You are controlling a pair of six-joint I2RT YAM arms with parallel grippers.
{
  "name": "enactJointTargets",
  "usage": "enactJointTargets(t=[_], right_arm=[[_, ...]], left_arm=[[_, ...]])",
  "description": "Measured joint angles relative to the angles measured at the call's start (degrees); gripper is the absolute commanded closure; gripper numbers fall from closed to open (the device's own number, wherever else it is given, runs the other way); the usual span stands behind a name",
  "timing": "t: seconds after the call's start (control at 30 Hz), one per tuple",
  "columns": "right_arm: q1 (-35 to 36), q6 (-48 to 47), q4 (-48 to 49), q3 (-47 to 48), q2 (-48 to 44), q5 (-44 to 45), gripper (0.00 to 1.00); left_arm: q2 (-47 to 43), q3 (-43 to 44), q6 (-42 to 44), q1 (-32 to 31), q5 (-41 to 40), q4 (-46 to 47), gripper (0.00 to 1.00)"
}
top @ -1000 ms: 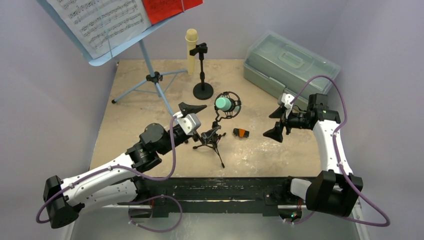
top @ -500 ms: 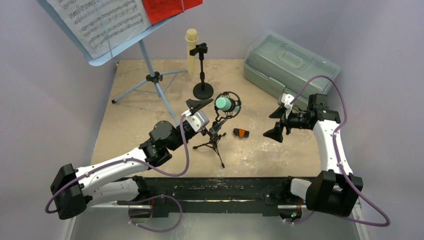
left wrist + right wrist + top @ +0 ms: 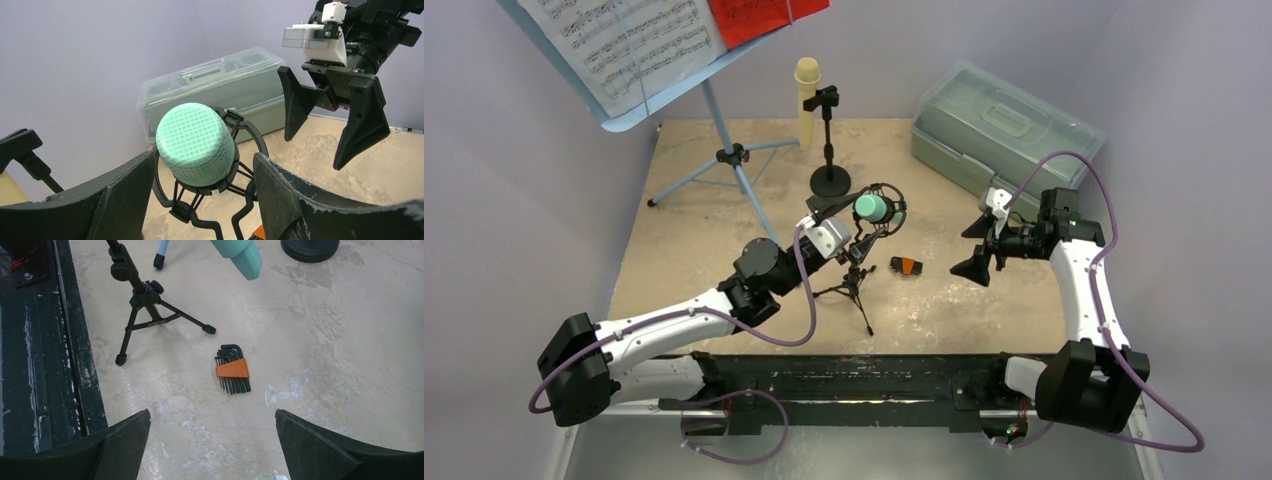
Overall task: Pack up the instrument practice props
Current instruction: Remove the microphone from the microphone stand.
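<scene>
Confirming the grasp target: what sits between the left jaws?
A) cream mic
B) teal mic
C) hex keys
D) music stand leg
B: the left wrist view shows the teal mic, in its black mount, flanked by the two left jaws.

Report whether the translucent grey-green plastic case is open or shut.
Shut. The translucent grey-green plastic case has its lid seated flat on its base in the overhead and left wrist views.
</scene>
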Motion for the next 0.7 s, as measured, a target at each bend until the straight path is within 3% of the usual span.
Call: enactJointTargets(t=[0.5, 0.6, 0.7], right_arm=[[0.0, -0.39, -0.33, 0.0, 0.33, 0.04, 0.01], [0.0, -0.39, -0.35, 0.0, 0.33, 0.04, 0.01], [0.0, -0.42, -0.46, 0.0, 0.33, 0.04, 0.01]], left_arm=[[3.67, 1.66, 0.09, 0.0, -0.94, 4.07, 0.46], [3.82, 1.84, 0.09, 0.02, -1.07, 4.31, 0.58], [3.82, 1.92, 0.11, 0.0, -1.07, 4.35, 0.84]])
